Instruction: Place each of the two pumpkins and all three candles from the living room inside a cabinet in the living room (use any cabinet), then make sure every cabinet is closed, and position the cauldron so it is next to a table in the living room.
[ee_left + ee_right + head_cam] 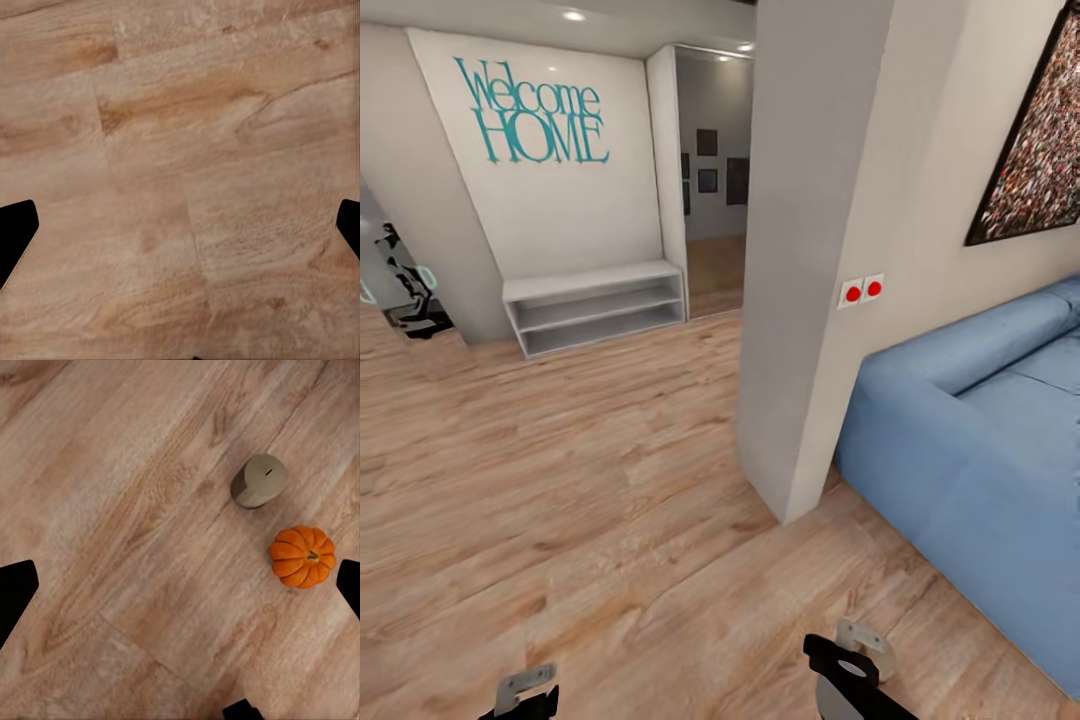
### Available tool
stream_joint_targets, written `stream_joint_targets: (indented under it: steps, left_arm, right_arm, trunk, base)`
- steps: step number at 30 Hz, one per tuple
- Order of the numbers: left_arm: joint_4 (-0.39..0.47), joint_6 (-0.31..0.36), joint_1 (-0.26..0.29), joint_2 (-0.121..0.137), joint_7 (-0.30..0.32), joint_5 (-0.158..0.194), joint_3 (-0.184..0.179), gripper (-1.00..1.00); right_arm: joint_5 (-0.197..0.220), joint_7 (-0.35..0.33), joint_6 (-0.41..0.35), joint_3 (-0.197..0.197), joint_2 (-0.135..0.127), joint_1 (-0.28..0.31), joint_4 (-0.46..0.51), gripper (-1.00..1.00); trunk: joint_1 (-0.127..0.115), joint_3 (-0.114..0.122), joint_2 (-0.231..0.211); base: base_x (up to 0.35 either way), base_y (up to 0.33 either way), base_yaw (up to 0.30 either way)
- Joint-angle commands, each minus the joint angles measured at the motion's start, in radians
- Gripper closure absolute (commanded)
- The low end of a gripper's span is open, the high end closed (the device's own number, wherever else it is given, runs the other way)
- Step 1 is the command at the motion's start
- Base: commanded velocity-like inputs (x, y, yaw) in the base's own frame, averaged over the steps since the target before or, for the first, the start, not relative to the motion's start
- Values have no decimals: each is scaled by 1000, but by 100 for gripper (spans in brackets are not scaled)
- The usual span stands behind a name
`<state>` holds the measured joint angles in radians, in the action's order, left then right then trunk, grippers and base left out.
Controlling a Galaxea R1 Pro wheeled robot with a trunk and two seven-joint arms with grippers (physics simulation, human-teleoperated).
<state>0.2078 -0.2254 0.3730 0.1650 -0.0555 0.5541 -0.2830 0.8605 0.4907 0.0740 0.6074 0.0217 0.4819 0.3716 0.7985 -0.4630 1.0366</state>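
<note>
Nearest the head camera, both grippers sat low over the floor: left gripper [525,690] and right gripper [855,655]. In each wrist view the dark fingertips stood at opposite edges with only floor or items resting on it between them, so both sets of fingers were spread wide and held nothing.

Under the right wrist camera, a pumpkin [302,556] and a candle [259,480] rested on the plank floor [135,547], near each other but apart. The candle stood upright. The pumpkin lay close to one fingertip [349,585].

Risk, as judged: the pumpkin is round and could roll if one finger nudged it before the other closed. A descent off-centre between the two items might knock the candle over. Any base movement could run into either item, both being low on the floor.

Surface: light wood planks, flat, unobstructed around the items. Further out, a blue sofa [980,440] stood to the right against a white wall corner [800,300] with two red buttons [862,291]. Beyond, a low white shelf [595,305] sat under teal "Welcome HOME" lettering [535,112]. A doorway opened to a hall with framed pictures.
</note>
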Motion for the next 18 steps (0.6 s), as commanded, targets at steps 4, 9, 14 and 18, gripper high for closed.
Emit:
stream_joint_targets:
  steps: [4,9,14,18]
  left_arm:
    - [1,-2,0,1,-6,4,-8,-100]
    - [1,-2,0,1,-6,4,-8,-100]
    - [1,-2,0,1,-6,4,-8,-100]
    - [1,-2,0,1,-6,4,-8,-100]
  right_arm:
    - [11,5,7,8,0,1,0,-100]
    - [12,5,7,8,0,1,0,-100]
    - [12,5,7,7,0,1,0,-100]
    - [12,5,7,7,0,1,0,-100]
  trunk:
    - [0,-4,1]
    - [0,-7,1]
    - [0,-10,1]
    - [0,-12,1]
  base:
    - [251,202,-260]
    - [239,201,-259]
    - [210,197,-260]
    - [189,149,-260]
